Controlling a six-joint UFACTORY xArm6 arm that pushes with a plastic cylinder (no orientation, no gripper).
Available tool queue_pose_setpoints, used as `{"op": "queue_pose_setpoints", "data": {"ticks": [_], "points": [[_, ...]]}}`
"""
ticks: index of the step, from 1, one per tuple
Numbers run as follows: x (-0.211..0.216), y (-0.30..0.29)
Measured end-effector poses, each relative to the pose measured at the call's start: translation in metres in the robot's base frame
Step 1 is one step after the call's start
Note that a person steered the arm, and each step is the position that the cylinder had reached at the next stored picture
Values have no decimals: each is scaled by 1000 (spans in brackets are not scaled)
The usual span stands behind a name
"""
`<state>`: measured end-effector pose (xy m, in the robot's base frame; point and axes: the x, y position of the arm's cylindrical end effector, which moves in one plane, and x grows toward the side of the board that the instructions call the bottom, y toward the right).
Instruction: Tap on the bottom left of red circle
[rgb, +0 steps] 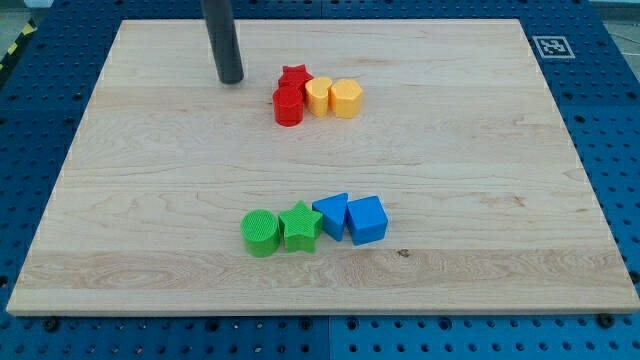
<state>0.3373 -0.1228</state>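
So my tip (231, 80) sits on the wooden board (150, 200) up near the view's top, off to the left of the red circle (288, 106) and a bit above it, clearly apart and touching nothing (it's just a bare rod, so no fingers to open or close). The red circle is packed in a little cluster with the red star (294, 76) right behind it, then a yellow heart (318, 96) and a yellow hexagon (346, 98) running to the right. Down toward the view's bottom there's a row of green circle (260, 233), green star (300, 226), blue triangle (331, 213) and blue cube (366, 220).
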Motion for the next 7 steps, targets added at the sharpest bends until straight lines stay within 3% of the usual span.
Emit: {"op": "queue_pose_setpoints", "data": {"ticks": [2,5,7], "points": [[55,33],[58,60],[104,49]]}}
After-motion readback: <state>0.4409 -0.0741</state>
